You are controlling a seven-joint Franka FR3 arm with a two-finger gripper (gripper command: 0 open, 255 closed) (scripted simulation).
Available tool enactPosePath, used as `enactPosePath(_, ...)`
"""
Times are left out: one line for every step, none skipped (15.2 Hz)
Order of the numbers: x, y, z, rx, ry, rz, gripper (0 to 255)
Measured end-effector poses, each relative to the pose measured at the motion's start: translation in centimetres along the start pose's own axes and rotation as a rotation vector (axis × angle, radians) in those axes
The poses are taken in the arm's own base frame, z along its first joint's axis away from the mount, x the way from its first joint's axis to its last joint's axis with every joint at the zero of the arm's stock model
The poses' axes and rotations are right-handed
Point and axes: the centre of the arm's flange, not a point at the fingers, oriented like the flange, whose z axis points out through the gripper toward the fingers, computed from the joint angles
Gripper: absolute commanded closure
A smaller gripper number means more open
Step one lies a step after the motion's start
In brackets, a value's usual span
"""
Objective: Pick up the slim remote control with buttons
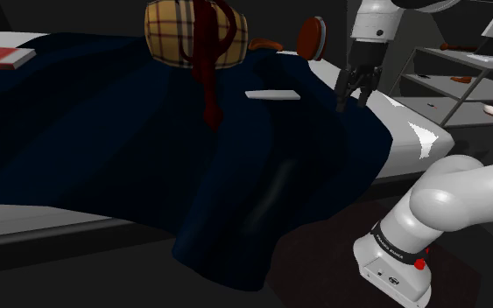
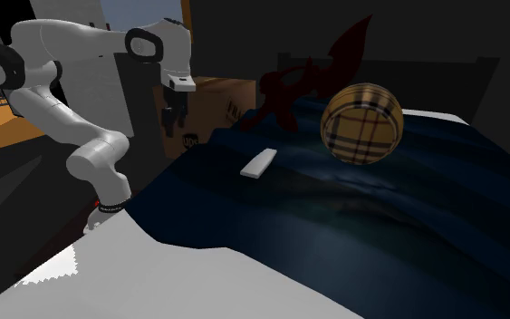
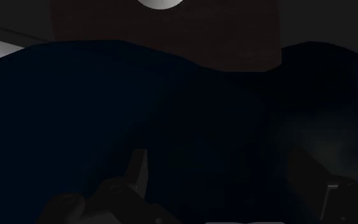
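One dark blue blanket (image 1: 104, 149) covers the bed, and beyond it one open shelf unit (image 1: 446, 58) holds a few small things on its boards. On the blanket lie one plaid round cushion (image 1: 183, 35) with one dark red sword-like object beside it, one red-and-white book (image 1: 3, 57), and one slim white remote (image 1: 272, 94), flat between the cushion and the gripper (image 1: 351, 102). The gripper hangs above the blanket near the remote, not touching it, its fingers (image 3: 137, 170) spread wide around nothing.
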Motion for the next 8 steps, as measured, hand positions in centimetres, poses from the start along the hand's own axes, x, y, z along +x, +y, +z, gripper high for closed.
enactPosePath(0.0,0.0,0.0,0.0,0.0,0.0,0)
enactPosePath(0.4,0.2,0.0,-0.002,0.003,-0.022,0)
enactPosePath(1.1,0.8,0.0,-0.005,0.007,-0.057,0)
enactPosePath(2.0,1.3,0.0,-0.009,0.012,-0.1,0)
enactPosePath(3.0,1.8,0.2,-0.013,0.016,-0.147,0)
enactPosePath(4.1,2.5,0.1,-0.018,0.022,-0.195,0)
enactPosePath(5.4,3.1,0.3,-0.023,0.026,-0.245,0)
enactPosePath(6.3,3.4,0.5,-0.028,0.032,-0.296,0)
